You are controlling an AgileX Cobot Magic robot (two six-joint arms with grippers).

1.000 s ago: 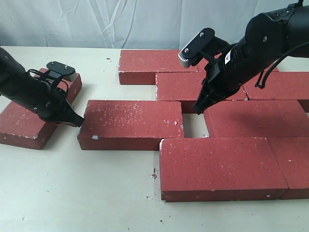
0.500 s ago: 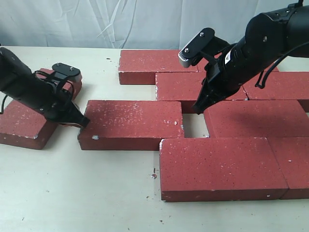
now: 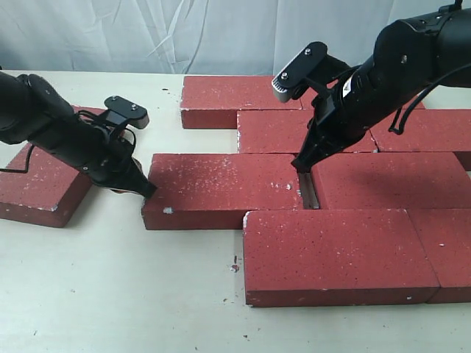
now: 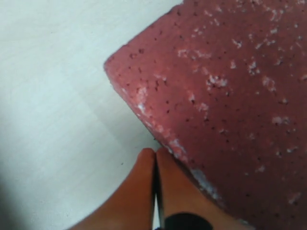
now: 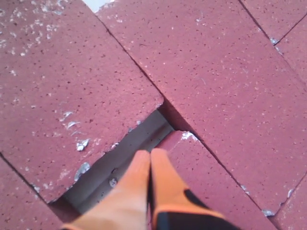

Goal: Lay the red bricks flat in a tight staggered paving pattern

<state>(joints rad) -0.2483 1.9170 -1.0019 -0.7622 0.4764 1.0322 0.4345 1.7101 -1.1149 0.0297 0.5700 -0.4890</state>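
One loose brick (image 3: pixel 221 190) lay flat in the middle row of the red bricks (image 3: pixel 346 243), its right end separated from the neighbouring brick (image 3: pixel 390 180) by a narrow gap (image 3: pixel 307 193). Left gripper (image 3: pixel 145 191), fingers pressed together and holding nothing, bore on the brick's left end. Right gripper (image 3: pixel 302 166), likewise clenched and empty, stood with its tip at the gap.

Risk: any off-centre push would likely yaw the brick, wedging a corner against the front-row brick (image 3: pixel 331 250) and leaving the joint open. The right tip could also be pinched if the gap were shut on it.

Orientation: the brick's long axis ran left to right across the exterior view, parallel to the rows, broad face up. One further brick (image 3: pixel 40 187) lay apart at the far left of the table (image 3: pixel 110 294), under the left arm
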